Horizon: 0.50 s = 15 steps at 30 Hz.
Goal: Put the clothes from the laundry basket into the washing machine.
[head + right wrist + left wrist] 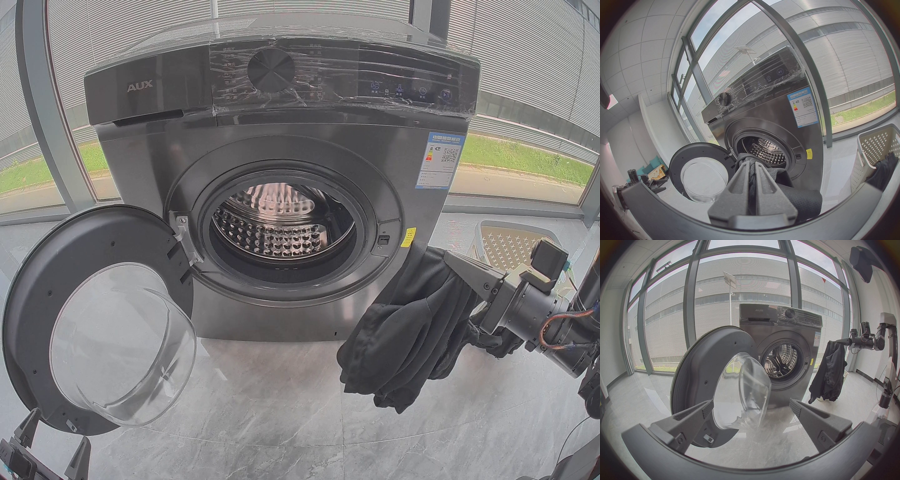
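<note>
dark garment point(412, 325) in right hand point(449, 256), beside washing machine point(281, 144)

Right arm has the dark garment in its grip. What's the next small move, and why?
Probably swing the right gripper toward the robot's left and forward, up to the open drum. It is shut on the dark garment, which hangs to the right of the opening. The door stands wide open, so nothing blocks the mouth.
</note>
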{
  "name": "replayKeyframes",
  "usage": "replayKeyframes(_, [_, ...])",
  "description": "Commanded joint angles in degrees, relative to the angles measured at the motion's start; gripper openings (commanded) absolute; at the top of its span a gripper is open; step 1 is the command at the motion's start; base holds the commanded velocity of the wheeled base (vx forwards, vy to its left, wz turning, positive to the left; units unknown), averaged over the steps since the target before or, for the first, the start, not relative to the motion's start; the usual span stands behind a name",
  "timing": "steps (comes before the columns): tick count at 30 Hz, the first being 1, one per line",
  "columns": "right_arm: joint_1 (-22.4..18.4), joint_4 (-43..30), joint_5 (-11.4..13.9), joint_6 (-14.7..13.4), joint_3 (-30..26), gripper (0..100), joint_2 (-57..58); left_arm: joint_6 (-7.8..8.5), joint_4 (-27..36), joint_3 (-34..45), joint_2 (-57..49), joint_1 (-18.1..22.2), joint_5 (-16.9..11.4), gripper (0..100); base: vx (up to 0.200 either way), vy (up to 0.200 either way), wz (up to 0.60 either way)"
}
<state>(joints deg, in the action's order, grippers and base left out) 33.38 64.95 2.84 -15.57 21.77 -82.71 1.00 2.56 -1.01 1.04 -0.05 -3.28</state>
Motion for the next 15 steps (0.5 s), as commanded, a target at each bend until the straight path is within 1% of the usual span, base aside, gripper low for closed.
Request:
replayKeyframes(1, [0.28, 0.00, 0.50, 0.36, -0.33, 0, -0.08, -0.03, -0.01, 0.92, -1.04, 0.05, 0.03, 100, 0.000, 0.000, 0.00])
replayKeyframes(7, [0.81, 0.00, 0.94, 1.59, -1.21, 0, -0.17, -0.03, -0.01, 0.92, -1.04, 0.05, 0.03, 100, 0.000, 0.000, 0.00])
replayKeyframes(11, [1.25, 0.00, 0.85, 1.68, -1.21, 0, -0.17, -0.12, -0.01, 0.92, -1.04, 0.05, -0.06, 100, 0.200, 0.000, 0.00])
replayKeyframes(15, [1.60, 0.00, 0.94, 1.77, -1.91, 0, -0.08, -0.03, -0.01, 0.92, -1.04, 0.05, -0.06, 100, 0.000, 0.000, 0.00])
